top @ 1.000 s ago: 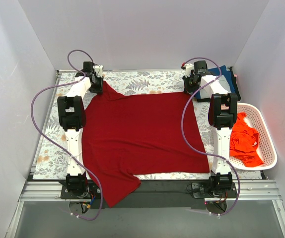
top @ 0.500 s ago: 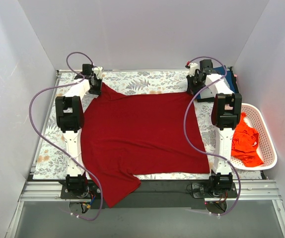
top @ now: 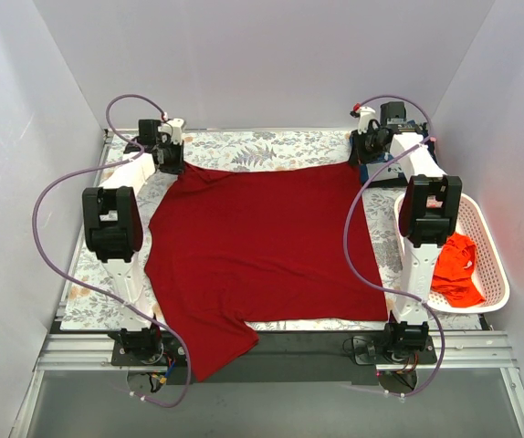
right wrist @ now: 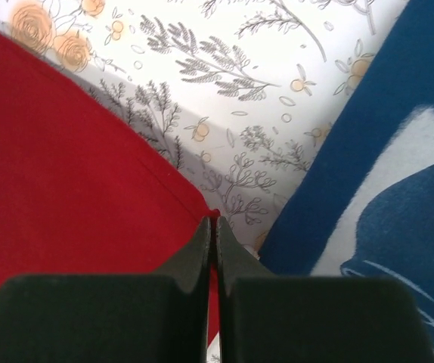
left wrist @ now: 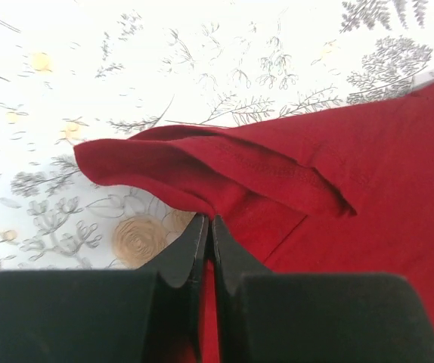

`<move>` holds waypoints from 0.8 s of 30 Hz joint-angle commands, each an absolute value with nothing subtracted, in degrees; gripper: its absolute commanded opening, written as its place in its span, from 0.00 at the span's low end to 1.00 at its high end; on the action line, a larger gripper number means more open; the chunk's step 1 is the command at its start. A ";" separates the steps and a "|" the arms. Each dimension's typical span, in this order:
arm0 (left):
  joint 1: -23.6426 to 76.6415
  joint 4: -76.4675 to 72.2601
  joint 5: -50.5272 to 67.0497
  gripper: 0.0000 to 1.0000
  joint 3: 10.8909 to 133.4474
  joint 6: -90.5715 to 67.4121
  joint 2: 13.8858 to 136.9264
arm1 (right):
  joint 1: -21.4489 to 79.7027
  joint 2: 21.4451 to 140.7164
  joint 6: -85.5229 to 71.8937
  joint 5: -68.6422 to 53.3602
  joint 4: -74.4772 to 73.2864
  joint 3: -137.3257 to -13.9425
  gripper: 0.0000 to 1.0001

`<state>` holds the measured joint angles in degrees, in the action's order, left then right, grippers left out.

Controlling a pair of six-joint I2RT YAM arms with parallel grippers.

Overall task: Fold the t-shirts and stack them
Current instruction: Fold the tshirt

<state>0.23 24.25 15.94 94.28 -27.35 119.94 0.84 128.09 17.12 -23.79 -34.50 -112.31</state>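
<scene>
From above: pinching the dark red t-shirt [top: 262, 246] at both far corners with left hand [top: 169, 153] and right hand [top: 369, 153], stretching its long axis left-right across the floral surface [top: 271, 146]. Left wrist: clamping a soft, stitched sleeve fold. Right wrist: gripping the thin hem corner, just beside the navy t-shirt [right wrist: 383, 136]

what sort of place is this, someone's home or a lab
Most likely a robot lab cell, not a home: bare white walls box in the workspace, the left arm and right arm are bolted to a metal rail at the near edge, and a red shirt lies spread on a floral cloth.
</scene>
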 commanded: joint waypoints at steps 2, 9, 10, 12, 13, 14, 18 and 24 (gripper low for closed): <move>-1.58 21.62 19.42 0.00 91.15 -25.06 111.54 | 0.62 123.14 19.07 -25.40 -34.37 -109.69 0.01; -1.76 24.17 18.90 0.00 85.44 -23.56 105.30 | -1.21 119.18 21.18 -26.28 -34.37 -105.39 0.01; -1.76 24.17 18.90 0.00 83.86 -23.38 103.64 | -1.32 118.83 21.36 -26.19 -34.45 -105.03 0.01; -1.76 25.31 19.07 0.00 82.54 -23.12 102.22 | -1.76 117.60 22.41 -26.28 -34.37 -103.19 0.01; -1.67 25.92 19.42 0.00 81.75 -23.03 101.61 | -1.84 117.16 22.85 -26.19 -34.37 -102.40 0.01; -1.76 27.23 19.68 0.00 81.22 -23.03 100.38 | -1.93 116.64 23.29 -26.19 -34.45 -101.17 0.01; -1.67 29.88 21.45 0.00 77.79 -23.99 96.69 | -2.02 115.58 24.96 -26.37 -34.37 -98.35 0.01; -1.67 32.78 19.42 0.00 71.20 -24.61 92.03 | -2.02 113.65 27.94 -27.77 -35.15 -93.79 0.01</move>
